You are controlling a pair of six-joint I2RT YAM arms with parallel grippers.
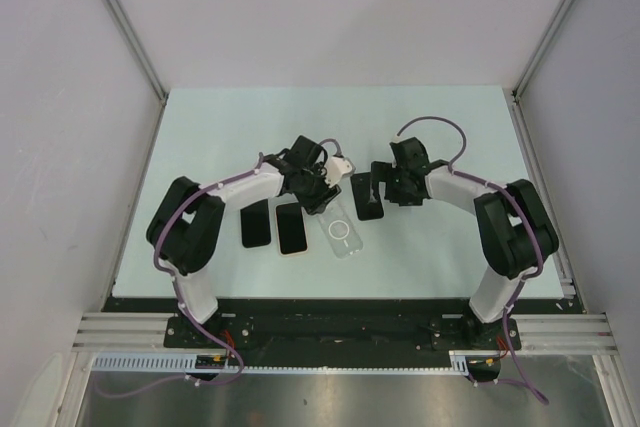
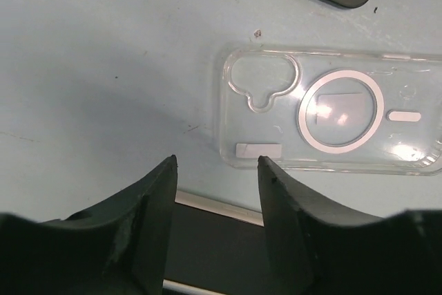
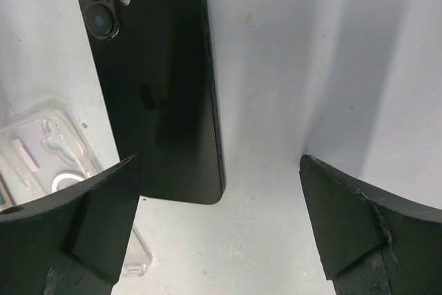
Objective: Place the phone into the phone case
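So, quick look from my end. The clear case (image 1: 341, 235) lies flat on the table (image 1: 230, 127) with nothing in it. In the left wrist view (image 2: 331, 112) I can see straight through it to the round ring mark and the camera cutout.

The black phone (image 1: 367, 199) is just beside the case, up and to its right in the top view, lying back side up. In the right wrist view (image 3: 159, 94) the two lenses and the logo face the camera, and a corner of the case (image 3: 41, 146) peeks in at the left.

The right gripper (image 1: 392, 187) hangs over that phone with its fingers spread as wide as they go (image 3: 217, 160). It's gripping nothing, and the phone's lower end sits in the gap near the left finger.

The left gripper (image 1: 313, 187) is by the far end of the case. Its fingers are apart (image 2: 215, 164) with nothing pinched between them. Below them is a pale-edged phone (image 2: 214, 240), which lies just left of the case in the top view (image 1: 292, 229). I can't tell if the fingers touch it.

Another dark phone (image 1: 256, 224) lies beside that one, further left.
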